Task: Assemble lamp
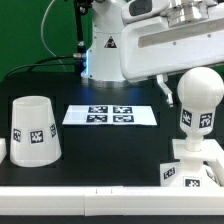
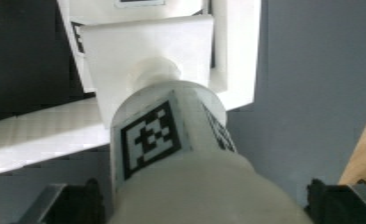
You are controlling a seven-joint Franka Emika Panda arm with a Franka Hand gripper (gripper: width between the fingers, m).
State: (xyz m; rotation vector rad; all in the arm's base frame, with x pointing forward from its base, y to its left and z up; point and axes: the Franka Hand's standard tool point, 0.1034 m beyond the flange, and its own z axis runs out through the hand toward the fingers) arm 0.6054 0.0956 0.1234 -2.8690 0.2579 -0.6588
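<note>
Base point(image 1: 192, 172) under upright bulb point(image 1: 200, 98), shade point(image 1: 35, 130) well apart, marker board point(image 1: 110, 115) behind.

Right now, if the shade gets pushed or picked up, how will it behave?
The shade stands wide end down on the table, so a push would probably slide it rather than tip it. Its smooth, tapering wall could slip in a side pinch. It looks like stiff moulded plastic, likely light for its size.

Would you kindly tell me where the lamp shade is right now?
In the exterior view the shade stands at that view's left, beside the marker board, apart from the bulb on the right.
</note>
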